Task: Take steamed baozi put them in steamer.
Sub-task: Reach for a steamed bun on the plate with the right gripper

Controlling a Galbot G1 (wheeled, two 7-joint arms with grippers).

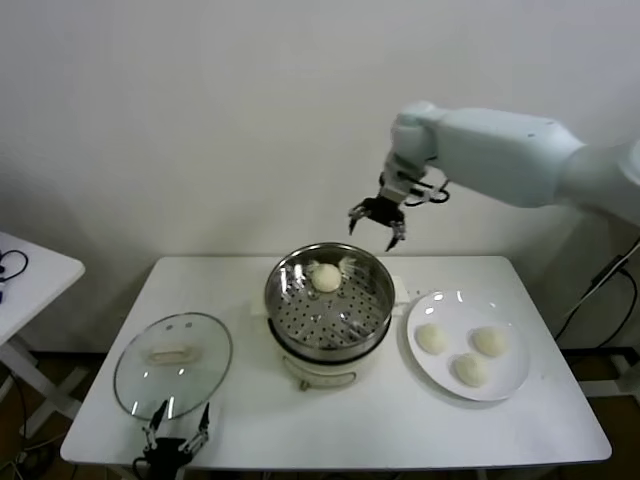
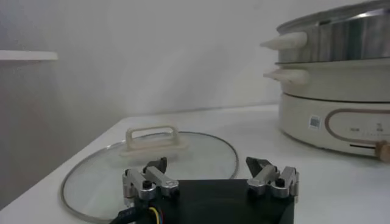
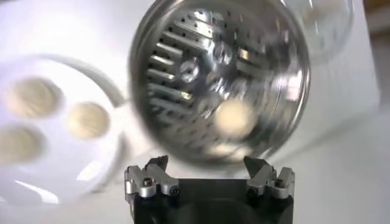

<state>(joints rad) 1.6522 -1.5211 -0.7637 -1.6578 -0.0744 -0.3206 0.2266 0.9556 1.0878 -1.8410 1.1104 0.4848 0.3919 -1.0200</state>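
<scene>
on the white table (image 1: 330, 420), at the centre of the head view, sits the steamer (image 1: 329, 300), a shiny steel pot on a white base with a perforated tray inside. one steamed baozi (image 1: 326, 277) lies on that tray toward the steamer's 12 o'clock edge, close to the far wall; the right wrist view shows it as a pale blurred round (image 3: 234, 118) on the holed metal.

at the steamer's 3 o'clock stands a flat white plate (image 1: 505, 375), just beside the base, carrying three more buns: one at the plate's 9 o'clock (image 1: 431, 339), one near 2 o'clock (image 1: 490, 341), one near 6 o'clock (image 1: 470, 370). they sit apart from each other.

at the steamer's 9 o'clock lies a glass lid (image 1: 130, 385) with a white handle (image 1: 172, 353), flat on the table.

the right gripper (image 1: 377, 224) hangs in the air above the steamer's 12 o'clock rim, pointing down, fingers spread apart and holding nothing.

the left gripper (image 1: 176, 440) rests low at the table's near edge, at the lid's 6 o'clock, fingers (image 2: 150, 180) apart and empty, aimed across the lid.

a second small white table (image 1: 30, 275) stands off at the 9 o'clock side, well apart.
</scene>
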